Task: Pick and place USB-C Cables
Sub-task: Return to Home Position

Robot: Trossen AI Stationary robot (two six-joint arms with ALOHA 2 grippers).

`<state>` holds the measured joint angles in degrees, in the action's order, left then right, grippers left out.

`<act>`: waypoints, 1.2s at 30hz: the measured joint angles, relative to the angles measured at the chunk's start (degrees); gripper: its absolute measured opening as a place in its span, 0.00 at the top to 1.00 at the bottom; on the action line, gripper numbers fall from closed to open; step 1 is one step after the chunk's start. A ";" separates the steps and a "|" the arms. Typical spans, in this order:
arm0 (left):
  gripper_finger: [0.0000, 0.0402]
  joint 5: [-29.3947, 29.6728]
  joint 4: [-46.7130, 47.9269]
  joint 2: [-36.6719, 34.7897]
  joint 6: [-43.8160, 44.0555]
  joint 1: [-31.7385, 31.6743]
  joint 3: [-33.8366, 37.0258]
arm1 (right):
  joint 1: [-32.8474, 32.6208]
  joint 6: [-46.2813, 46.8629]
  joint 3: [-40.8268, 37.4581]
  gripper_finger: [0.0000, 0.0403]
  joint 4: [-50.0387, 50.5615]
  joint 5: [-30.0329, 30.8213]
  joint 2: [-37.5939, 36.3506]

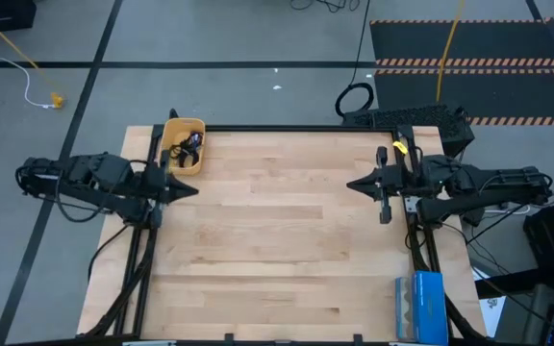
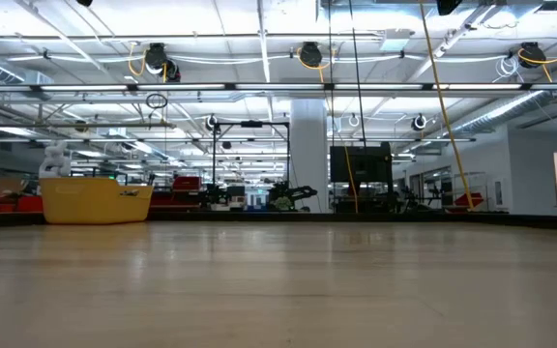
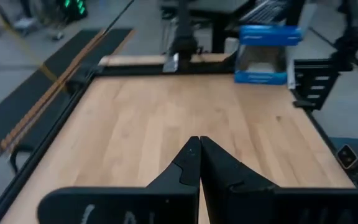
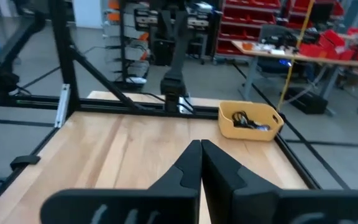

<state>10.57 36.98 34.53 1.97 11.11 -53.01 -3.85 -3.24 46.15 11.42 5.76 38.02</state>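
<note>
A small yellow bin (image 1: 184,144) stands at the table's far left corner; dark cables (image 1: 188,146) lie bundled inside it, also seen in the right wrist view as cables (image 4: 248,121) in the bin (image 4: 250,121). I cannot tell the single cables apart. In the low view only the bin (image 2: 95,199) shows. My left gripper (image 1: 192,190) rests shut at the table's left edge, just near of the bin. My right gripper (image 1: 352,183) is shut at the right edge, pointing left. Both wrist views show the fingers closed together, left (image 3: 199,142) and right (image 4: 201,144).
A blue box (image 1: 421,306) sits at the table's near right corner, also seen in the left wrist view (image 3: 267,55). A black frame rail (image 1: 287,128) borders the table. The wooden tabletop (image 1: 277,240) lies bare between the arms. A thick black cable loop (image 1: 354,99) lies on the floor beyond.
</note>
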 joint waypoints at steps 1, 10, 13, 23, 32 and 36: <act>0.99 0.00 -1.20 -0.29 -1.03 0.65 0.52 | -0.56 -0.63 0.00 1.00 0.00 -0.01 -0.26; 0.99 -1.84 -11.96 -1.39 -10.59 2.41 2.60 | -3.01 -5.61 0.00 1.00 -2.56 0.12 -1.64; 0.99 -2.53 -14.42 -1.30 -12.16 1.71 2.66 | -3.00 -6.61 0.00 1.00 -5.04 0.15 -1.66; 0.99 -6.94 -16.32 -1.47 -12.90 -0.56 2.66 | -3.00 -8.00 0.00 1.00 -6.91 0.13 -1.65; 0.99 -9.50 -17.72 -1.76 -13.95 -2.59 3.79 | -3.00 -8.62 -0.94 1.00 -6.48 0.00 -1.66; 0.97 -9.67 -19.42 -2.23 -13.88 -3.74 6.28 | -3.00 -9.26 -3.00 1.00 -6.64 -0.01 -2.54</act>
<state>0.90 17.56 32.30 -11.92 7.37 -46.73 -6.85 -12.50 43.15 4.78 5.76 35.48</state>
